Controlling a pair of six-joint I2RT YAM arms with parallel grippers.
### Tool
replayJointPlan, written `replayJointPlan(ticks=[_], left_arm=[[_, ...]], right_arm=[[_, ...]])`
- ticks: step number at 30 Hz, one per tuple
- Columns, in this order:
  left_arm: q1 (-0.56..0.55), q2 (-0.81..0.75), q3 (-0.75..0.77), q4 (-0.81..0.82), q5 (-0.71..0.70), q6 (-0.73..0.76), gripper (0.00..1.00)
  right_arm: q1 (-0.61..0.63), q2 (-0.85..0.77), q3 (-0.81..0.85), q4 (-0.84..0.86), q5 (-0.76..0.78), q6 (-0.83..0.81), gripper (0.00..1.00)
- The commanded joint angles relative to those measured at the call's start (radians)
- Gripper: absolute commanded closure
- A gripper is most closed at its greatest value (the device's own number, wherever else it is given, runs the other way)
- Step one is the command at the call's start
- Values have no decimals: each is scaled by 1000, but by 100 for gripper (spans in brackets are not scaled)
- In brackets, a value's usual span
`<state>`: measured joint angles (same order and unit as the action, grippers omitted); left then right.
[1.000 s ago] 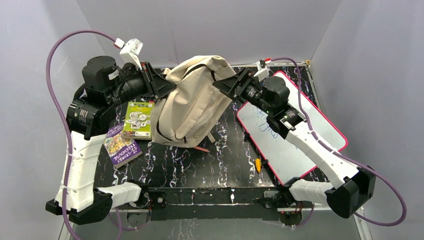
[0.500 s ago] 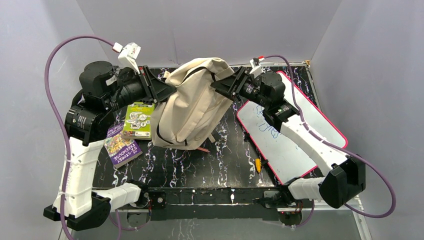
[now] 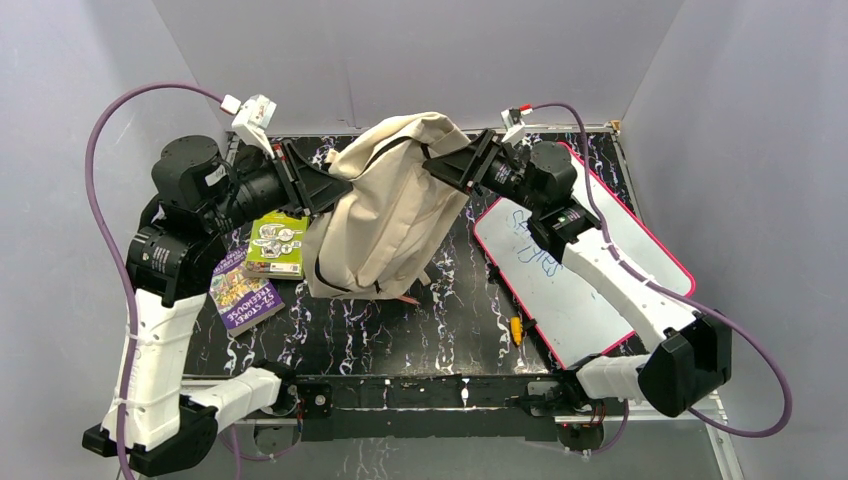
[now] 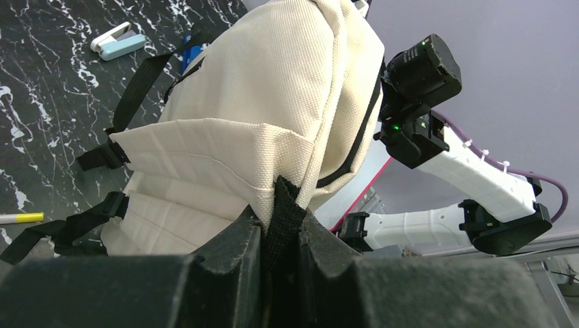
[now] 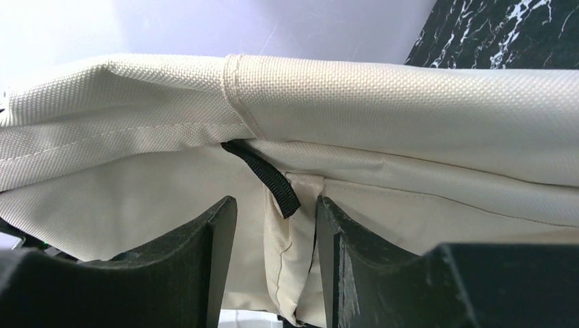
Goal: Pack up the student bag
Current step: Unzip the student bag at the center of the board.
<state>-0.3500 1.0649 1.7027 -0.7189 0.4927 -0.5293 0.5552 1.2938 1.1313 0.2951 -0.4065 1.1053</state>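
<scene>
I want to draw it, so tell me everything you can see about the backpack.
The student bag is cream woven cloth with black straps and zipper. It hangs slumped, its lower end on the black marbled table. The left gripper pinches a black tab on one side; the right gripper straddles a fold with a black loop, jaws apart.

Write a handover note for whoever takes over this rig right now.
Left gripper: shut on the black strap tab of the student bag.
Right gripper: open, jaws astride a bag fold.
Bag propped up mid-table between the arms.
Green book, purple book, whiteboard and marker lie outside it.
Done: bag raised.
Left: second grip, open it, pack.
</scene>
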Motion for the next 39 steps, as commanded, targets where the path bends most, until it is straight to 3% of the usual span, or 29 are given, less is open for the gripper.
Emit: replayJointPlan(ticks=[1,12,17,23,39], left_arm=[[-1,-39,12,143,67,-18,100],[-1,-56,-6,149,71,-8,100],[-1,-51,6,150,60,0,100],[-1,-39,11,151,65,5,100],[-1,-45,-2,157,103,0,100]], right_arm=[[-6,-59,19,86,-7,-33,46],[-6,-46,4,104,-57,-19,49],[-7,-89,-10,-48,-8,-94,33],[-8,-145,-58,-129,66,-150,27],[-24,-92,-14,-51,17,-134,29]])
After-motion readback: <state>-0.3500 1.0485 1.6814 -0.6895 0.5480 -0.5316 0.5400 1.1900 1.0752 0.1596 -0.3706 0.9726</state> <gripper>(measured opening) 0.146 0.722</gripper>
